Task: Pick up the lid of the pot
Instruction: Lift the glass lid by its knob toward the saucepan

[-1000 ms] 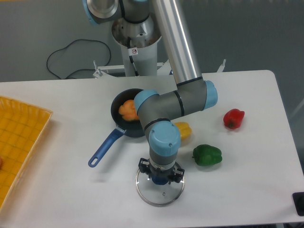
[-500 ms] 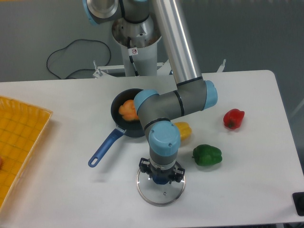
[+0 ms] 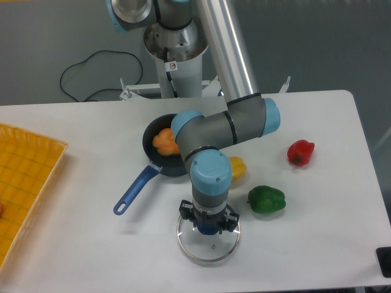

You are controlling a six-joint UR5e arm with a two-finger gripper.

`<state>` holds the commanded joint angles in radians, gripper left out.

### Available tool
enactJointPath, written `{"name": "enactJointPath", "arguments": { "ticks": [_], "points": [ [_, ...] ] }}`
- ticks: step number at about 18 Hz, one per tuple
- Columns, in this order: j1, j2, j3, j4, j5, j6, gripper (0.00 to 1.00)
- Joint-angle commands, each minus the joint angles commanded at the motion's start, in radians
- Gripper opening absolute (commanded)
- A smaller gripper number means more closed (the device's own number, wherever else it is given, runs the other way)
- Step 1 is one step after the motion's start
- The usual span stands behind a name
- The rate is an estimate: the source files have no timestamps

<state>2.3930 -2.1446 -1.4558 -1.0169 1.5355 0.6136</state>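
Lid (image 3: pixel 205 254) and part-open pincer (image 3: pixel 209 220) have shifted slightly toward the desk's (image 3: pixel 311 244) right edge, knob (image 3: pixel 208 229) seemingly gripped, lift apparently unfinished.

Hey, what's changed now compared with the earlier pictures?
The pot lid has shifted slightly right and up in the picture, with the gripper moving along with it. The fingers stay around the lid's blue knob. The pan, green item and red item haven't moved.

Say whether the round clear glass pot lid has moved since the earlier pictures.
Yes, slightly: the lid has shifted right in the view, toward the dark green pepper.
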Motion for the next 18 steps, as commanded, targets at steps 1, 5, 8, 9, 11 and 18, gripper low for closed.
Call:
{"name": "enactJointPath", "arguments": {
  "ticks": [1, 5, 8, 9, 11, 18],
  "points": [
    [0.002, 0.011, 0.000, -0.009, -0.005, 0.000, 0.50],
    [0.009, 0.049, 0.000, -0.057, -0.006, 0.000, 0.50],
    [0.020, 0.084, 0.000, -0.087, -0.026, 0.000, 0.50],
    [0.026, 0.095, 0.002, -0.103, -0.032, 0.000, 0.50],
    [0.028, 0.117, 0.002, -0.127, -0.037, 0.000, 0.50],
    [0.041, 0.178, 0.006, -0.213, -0.034, 0.009, 0.50]
  ]
}}
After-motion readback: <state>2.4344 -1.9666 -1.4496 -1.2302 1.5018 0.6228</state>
